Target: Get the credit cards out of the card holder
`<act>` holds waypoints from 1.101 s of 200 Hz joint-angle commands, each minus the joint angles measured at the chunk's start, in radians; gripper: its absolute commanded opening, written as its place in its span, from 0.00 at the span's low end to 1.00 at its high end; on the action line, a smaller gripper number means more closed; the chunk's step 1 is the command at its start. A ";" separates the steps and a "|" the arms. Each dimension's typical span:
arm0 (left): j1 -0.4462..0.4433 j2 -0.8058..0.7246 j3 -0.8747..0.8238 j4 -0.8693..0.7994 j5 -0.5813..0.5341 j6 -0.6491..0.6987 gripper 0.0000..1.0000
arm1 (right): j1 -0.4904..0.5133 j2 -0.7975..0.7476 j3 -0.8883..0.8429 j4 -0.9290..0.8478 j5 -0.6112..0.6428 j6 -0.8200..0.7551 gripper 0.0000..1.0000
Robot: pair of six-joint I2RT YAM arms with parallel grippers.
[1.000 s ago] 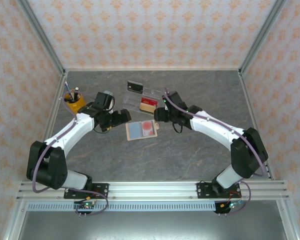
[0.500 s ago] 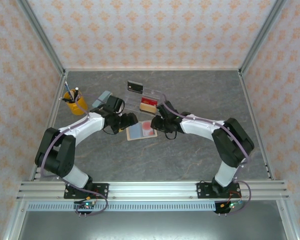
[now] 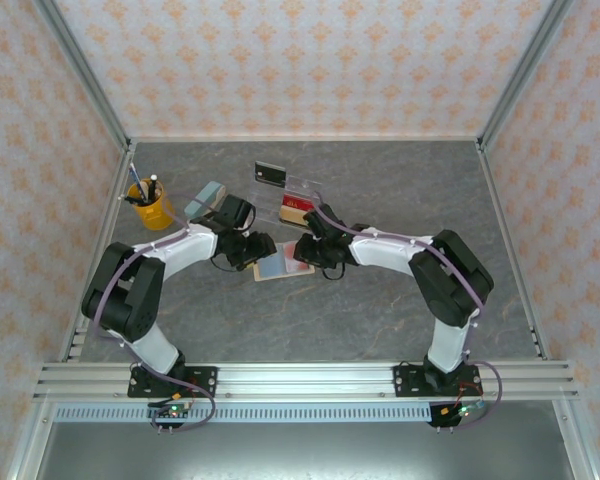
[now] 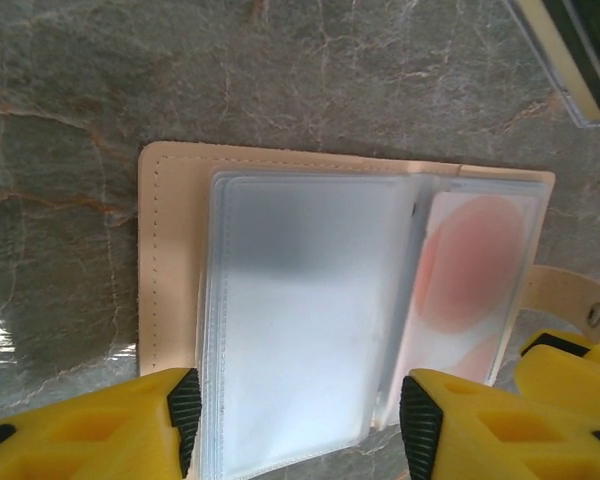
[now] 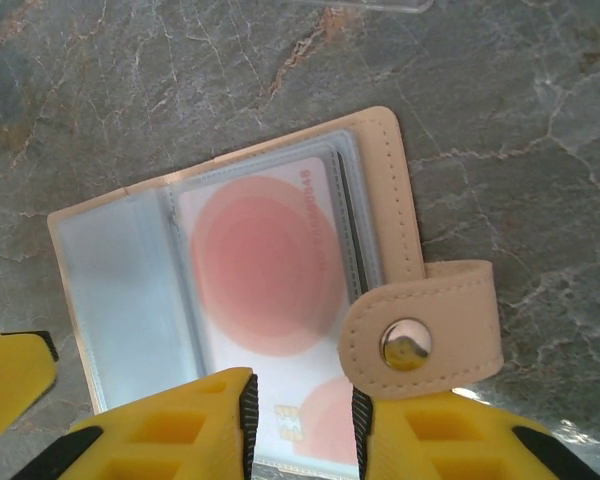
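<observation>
Though flat, stitched tan card holder (image 4: 300, 300)

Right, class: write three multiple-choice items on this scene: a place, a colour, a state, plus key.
1. Where on the table does the yellow pen cup stand? A left rear; B right front; C centre.
2. What colour are the circles on the card in the card holder? A green; B pink-red; C black.
3. The card holder is: A lying open; B snapped shut; C standing on edge.
Key: 1 A, it stands by the left rear corner; 2 B, pink-red discs show on its face; 3 A, both halves lie flat on the table.
</observation>
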 commanded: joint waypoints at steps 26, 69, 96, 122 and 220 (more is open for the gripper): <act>-0.013 0.029 0.017 0.017 0.017 0.007 0.50 | 0.003 0.030 0.042 -0.062 0.037 -0.025 0.33; -0.013 0.048 0.020 0.016 0.015 0.009 0.47 | 0.003 0.047 0.055 -0.081 0.037 -0.040 0.34; -0.013 0.059 0.020 0.015 0.013 0.012 0.42 | 0.005 0.053 0.059 -0.078 0.023 -0.044 0.34; -0.013 0.064 0.020 0.013 0.011 0.012 0.39 | 0.005 0.056 0.060 -0.080 0.021 -0.050 0.33; -0.013 0.085 0.013 0.014 -0.003 0.013 0.36 | 0.009 0.080 0.074 -0.085 -0.022 -0.079 0.34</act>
